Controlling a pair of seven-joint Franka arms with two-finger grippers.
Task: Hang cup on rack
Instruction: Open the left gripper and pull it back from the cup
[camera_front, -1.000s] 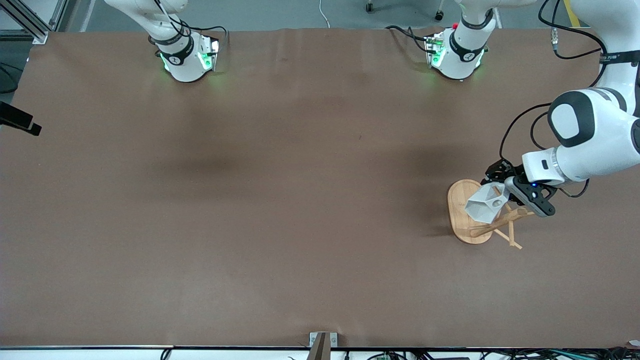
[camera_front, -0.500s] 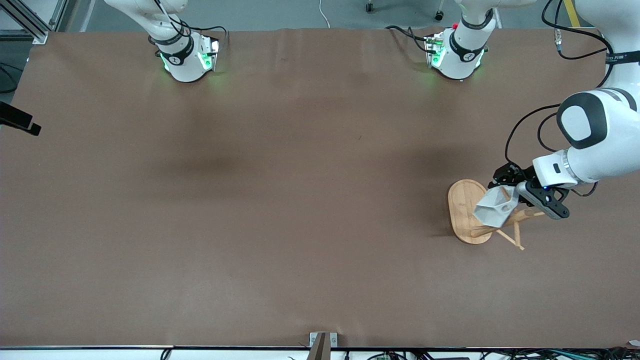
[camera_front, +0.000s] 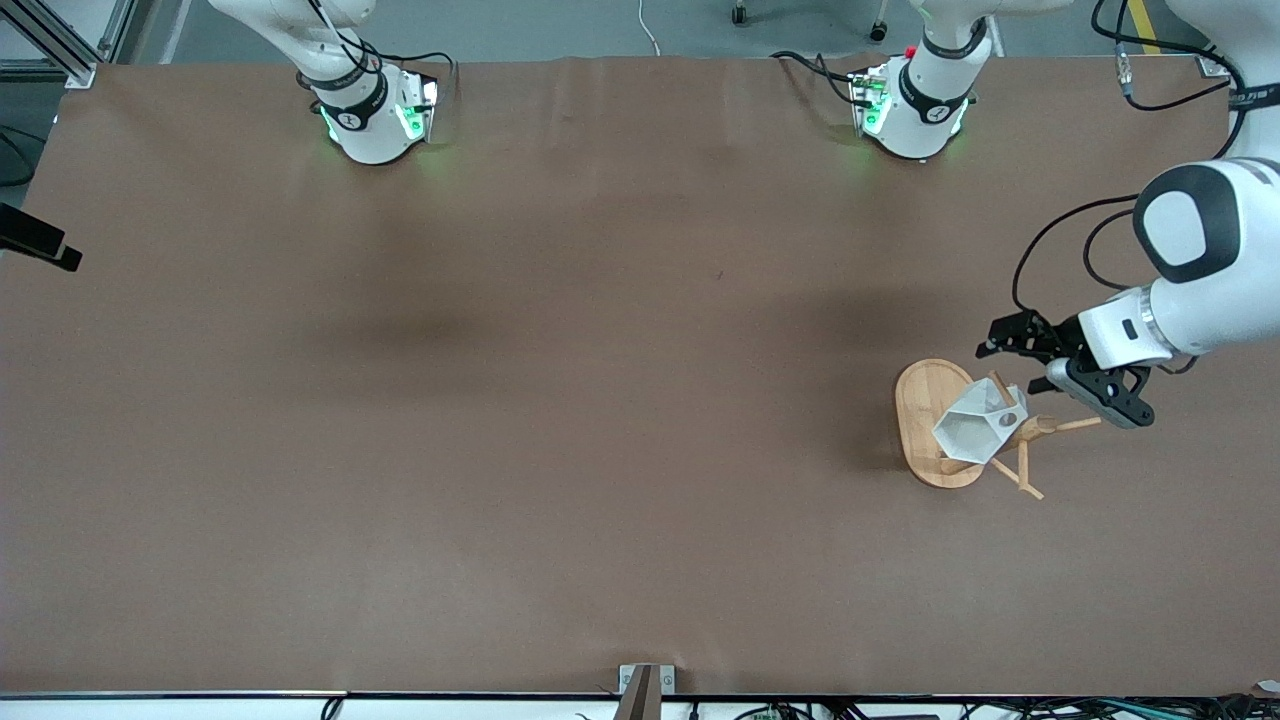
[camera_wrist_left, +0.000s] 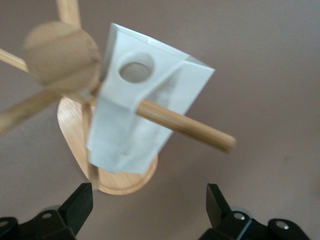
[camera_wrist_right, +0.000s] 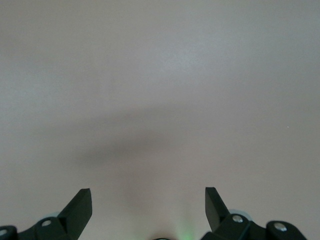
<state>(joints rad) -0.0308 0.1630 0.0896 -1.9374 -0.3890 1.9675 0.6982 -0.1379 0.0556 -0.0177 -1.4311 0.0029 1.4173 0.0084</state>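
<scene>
The white faceted cup (camera_front: 972, 433) hangs on a peg (camera_wrist_left: 186, 125) of the bamboo rack (camera_front: 925, 402), mouth tilted down over the oval base. In the left wrist view the cup (camera_wrist_left: 142, 117) rests on the peg, with the round hole showing just above the peg, and the rack's base (camera_wrist_left: 125, 182) lies below. My left gripper (camera_front: 1010, 343) is open and empty, up in the air beside the rack and apart from the cup; its fingertips (camera_wrist_left: 82, 199) frame the view. My right gripper (camera_wrist_right: 148, 200) is open and empty over bare table, and its fingertips just show at the left edge of the front view.
The brown table (camera_front: 560, 420) stretches wide around the rack. The two arm bases (camera_front: 370, 120) stand along its edge farthest from the front camera. The rack stands near the left arm's end of the table, with other thin pegs (camera_front: 1025, 480) sticking out.
My left gripper has opened, let go of the cup and drawn back from the rack toward the left arm's end. The cup has settled on the peg.
</scene>
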